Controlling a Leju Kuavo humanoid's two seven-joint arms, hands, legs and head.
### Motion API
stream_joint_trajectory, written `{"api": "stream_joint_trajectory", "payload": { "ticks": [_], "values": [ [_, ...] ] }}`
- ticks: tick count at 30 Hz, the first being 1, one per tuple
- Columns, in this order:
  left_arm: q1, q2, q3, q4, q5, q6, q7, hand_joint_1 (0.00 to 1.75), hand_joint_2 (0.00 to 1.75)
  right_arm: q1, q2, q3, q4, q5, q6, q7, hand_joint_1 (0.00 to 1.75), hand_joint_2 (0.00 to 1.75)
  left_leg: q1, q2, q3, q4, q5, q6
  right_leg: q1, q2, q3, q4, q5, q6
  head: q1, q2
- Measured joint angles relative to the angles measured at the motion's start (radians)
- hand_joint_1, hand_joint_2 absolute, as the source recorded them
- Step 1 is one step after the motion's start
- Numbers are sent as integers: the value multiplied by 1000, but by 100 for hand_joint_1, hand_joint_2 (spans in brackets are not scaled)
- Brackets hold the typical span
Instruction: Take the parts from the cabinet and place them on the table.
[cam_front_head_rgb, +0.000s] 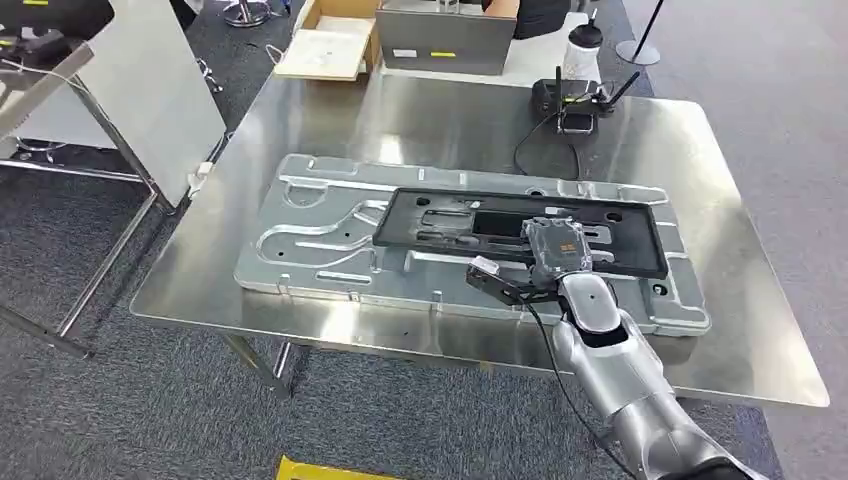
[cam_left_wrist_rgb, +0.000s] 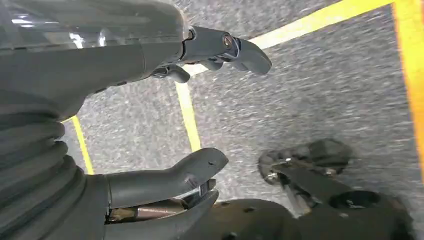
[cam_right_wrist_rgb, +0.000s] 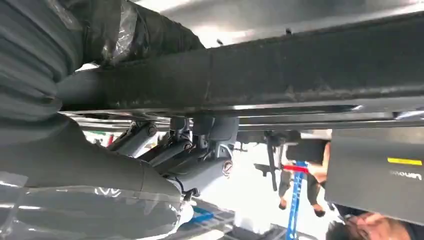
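A long black frame part (cam_front_head_rgb: 400, 225) is held just above a silver pressed metal plate (cam_front_head_rgb: 310, 235) on the steel table (cam_front_head_rgb: 450, 120). My right hand (cam_front_head_rgb: 553, 250) sits at the frame's near rail, right of its middle. In the right wrist view that black frame (cam_right_wrist_rgb: 310, 65) crosses the picture, and my right hand (cam_right_wrist_rgb: 100, 165) grips it with the thumb on one face and the fingers (cam_right_wrist_rgb: 200, 145) curled against the other. My left hand (cam_left_wrist_rgb: 100, 65) hangs over the floor, fingers apart, holding nothing.
A black controller (cam_front_head_rgb: 575, 100) with a cable and a white bottle (cam_front_head_rgb: 583, 45) stand at the table's far side. Beyond are a cardboard box (cam_front_head_rgb: 330, 45) and a grey case (cam_front_head_rgb: 445, 40). A white panel (cam_front_head_rgb: 150, 80) stands left. A person (cam_right_wrist_rgb: 370, 227) is across the table.
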Motion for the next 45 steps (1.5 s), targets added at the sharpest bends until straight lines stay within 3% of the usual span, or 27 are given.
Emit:
{"api": "stream_joint_trajectory", "payload": {
  "ticks": [1, 2, 5, 7, 9, 10, 12, 14, 15, 16, 17, 19, 20, 22, 24, 25, 26, 27, 29, 30, 33, 36, 38, 40, 42, 44, 45],
  "values": [
    [-6, 0, 0, 0, 0, 0, -1, 0, 175, 0, -1, 0, 0, 0, 0, -4, 175, 175, 3, -1, -8, -2, -7, -10, 4, 1, 5, -11, -24, -1, 3, 0],
    [-7, 0, 0, 0, 0, 1, -1, 0, 175, 2, -1, 0, 0, 0, 0, -5, 175, 175, 3, -1, -1, -5, -12, -17, 5, 0, 6, -13, -5, -4, 3, 0],
    [-9, 5, 0, -1, 0, 1, -2, 0, 175, 6, 1, 2, -1, 0, 0, -10, 175, 175, 3, 2, 9, 31, -21, -33, -5, -1, 48, -30, -19, -17, 2, 0],
    [-10, 5, 0, -1, 0, 1, -3, 0, 175, 3, 1, 2, -1, 0, 0, -10, 175, 175, 7, 3, -60, 149, -62, -42, -6, -5, 61, -31, -29, -31, -1, 0],
    [-9, 4, 0, -1, 0, 1, -3, 0, 175, 8, 1, 3, -1, 0, 1, -11, 175, 175, 12, 3, -160, 289, -122, -50, -4, -5, 70, -30, -42, -32, -1, 0],
    [-7, 4, 0, -1, 0, 2, -3, 0, 175, 11, 2, 3, -1, 0, 2, -12, 175, 175, 14, 3, -187, 310, -117, -53, -5, -3, 76, -29, -48, -31, -1, 0],
    [-5, 6, 0, -1, 0, 2, -3, 0, 175, 17, 1, 3, -1, 0, 2, -13, 175, 175, 16, 4, -177, 225, -30, -54, -6, 0, 94, -25, -61, -26, -1, 0],
    [-4, 9, 0, -1, 0, 5, -3, 0, 175, 20, 1, 3, -1, 0, 1, -13, 175, 175, 17, 5, -122, 44, 100, -50, -7, 0, 112, -22, -77, -19, -1, 0],
    [-3, 9, 0, 0, 0, 8, 0, 0, 0, 21, 1, 3, 1, 0, 2, -13, 0, 175, 11, 5, -122, 32, 70, -45, -4, 1, 114, -20, -80, -13, 0, 0],
    [-5, 9, 0, -1, 0, 11, 1, 0, 175, 21, 0, 3, 2, 0, 2, -13, 0, 175, 9, 6, -122, 14, 51, -38, -4, 3, 106, -18, -81, -9, -1, 0],
    [-6, 9, 0, -1, 0, 13, 4, 0, 175, 21, -2, 1, 4, 0, 1, -11, 0, 175, 9, 5, -119, 17, 81, -30, -3, 5, 103, -18, -83, -2, 0, 0],
    [-4, 10, 0, -1, -7, 15, 18, 0, 175, 19, -2, -3, 7, -1, 0, -3, 0, 175, 10, 6, -116, 13, 86, -20, 0, 7, 108, -22, -84, 11, -1, 0],
    [-3, 8, 0, -1, -7, 17, 19, 0, 0, 18, -3, -5, 7, -1, -1, -3, 0, 175, 17, 10, -105, -1, 91, -13, -6, 7, 109, -16, -96, 16, -1, 0],
    [-5, 9, 0, -1, 1, 21, 14, 0, 0, 13, -7, -11, 12, -1, -3, -3, 0, 175, 17, 10, -99, -6, 90, -3, -6, 6, 65, 76, -146, 26, 0, 0],
    [-7, 9, 0, 0, 3, 22, 11, 0, 0, 17, -9, -15, 16, -1, -3, -3, 0, 175, 16, 9, -98, -5, 85, 2, -11, 5, -23, 234, -205, 36, 0, 0],
    [-7, 9, 0, -1, 3, 22, 11, 0, 0, 19, -10, -17, 19, -1, -3, -3, 0, 175, 16, 8, -97, -5, 84, 2, -14, 5, -56, 280, -208, 39, 0, 0],
    [-7, 9, 0, -1, 3, 22, 11, 0, 0, 20, -10, -18, 22, -2, -3, -3, 0, 175, 16, 7, -96, -4, 82, 1, -17, 5, -63, 277, -188, 42, 0, 0],
    [-5, 9, 0, -1, 3, 22, 11, 0, 0, 16, -10, -19, 22, -2, -5, -3, 0, 175, 17, 7, -91, -2, 77, -2, -21, 5, -47, 225, -143, 44, 0, 0],
    [-6, 9, 0, -1, 3, 22, 11, 0, 0, 11, -10, -19, 22, -2, -5, -3, 0, 175, 20, 7, -83, 7, 66, -10, -26, 0, 36, 42, -36, 45, 0, 0],
    [-6, 9, 0, -1, 3, 22, 11, 0, 0, 10, -11, -22, 22, -2, -5, -3, 0, 0, 20, 6, -80, 9, 61, -16, -24, 0, 60, 1, -48, 44, 0, 0],
    [-9, 9, 0, -1, 3, 21, 12, 0, 0, -2, -10, -24, 24, -3, -4, -3, 0, 0, 16, 5, -82, 9, 60, -34, -12, 4, 59, -10, -50, 24, 1, 0],
    [-8, 10, 0, 0, 2, 16, 13, 0, 0, -6, -9, -24, 25, -3, -3, -3, 0, 0, 20, 5, -89, 37, 33, -49, -20, 0, 74, -25, -44, -2, 1, 0],
    [-9, 9, 0, 0, 3, 9, 15, 0, 0, -6, -9, -24, 29, -3, -1, -5, 0, 0, 21, 5, -153, 171, -40, -53, -19, -4, 73, -25, -45, -10, 1, 0],
    [-5, 9, 1, 0, 4, 1, 17, 0, 0, -6, -9, -24, 36, -3, 0, -9, 0, 0, 21, 5, -212, 296, -88, -57, -15, -6, 72, -23, -42, -13, 1, 0],
    [-3, 10, 2, 0, 7, -8, 18, 0, 0, -6, -9, -24, 43, -3, 0, -14, 0, 0, 21, 5, -199, 274, -58, -55, -14, -3, 72, -21, -42, -13, 1, 0],
    [-5, 10, 2, 0, 12, -10, 18, 0, 0, -6, -9, -24, 49, -3, 0, -16, 0, 0, 21, 5, -115, 111, 28, -46, -12, -2, 72, -18, -42, -12, 0, 0],
    [-7, 10, 2, 0, 13, -10, 18, 0, 0, -6, -8, -24, 50, -3, 0, -17, 0, 0, 20, 5, -76, 33, 52, -39, -12, -2, 71, -16, -43, -10, 1, 0]
  ]
}}
